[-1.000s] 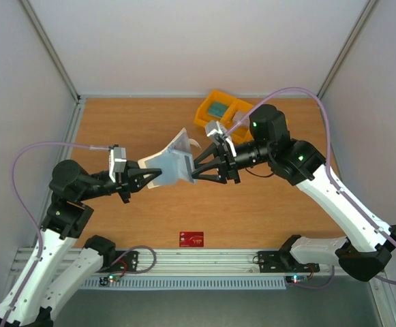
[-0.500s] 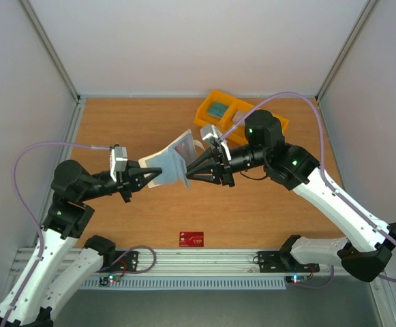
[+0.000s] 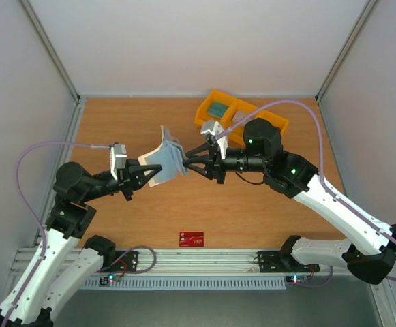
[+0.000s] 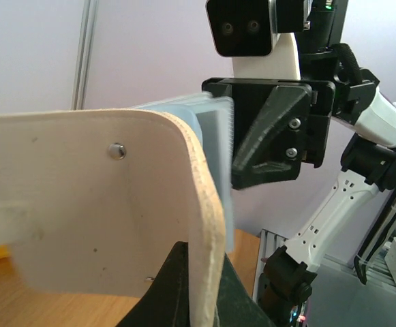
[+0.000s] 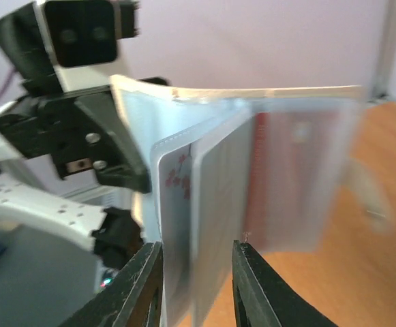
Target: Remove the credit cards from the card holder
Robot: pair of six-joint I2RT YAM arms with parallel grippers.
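The card holder (image 3: 165, 155) hangs in the air over the table's middle, cream outside, pale grey-blue inside. My left gripper (image 3: 148, 174) is shut on its lower edge, and in the left wrist view the cream cover (image 4: 95, 204) shows its broad face above that gripper (image 4: 199, 255). From the right, my right gripper (image 3: 186, 165) reaches into the open side. In its own view the jaws (image 5: 198, 245) stand apart, straddling a pale card with reddish print (image 5: 176, 204) and clear sleeves (image 5: 300, 177). A red edge (image 5: 257, 170) shows inside one sleeve. One red credit card (image 3: 191, 238) lies on the table near the front edge.
A yellow compartment bin (image 3: 247, 109) stands at the back, right of centre, with a greenish item (image 3: 218, 110) in one compartment. Grey walls close off the table's left, right and back sides. A metal rail (image 3: 204, 262) runs along the front between the arm bases.
My right gripper has moved left, up to the holder. The holder's free flap has swung up and folded narrower towards the left gripper, which has hardly moved.
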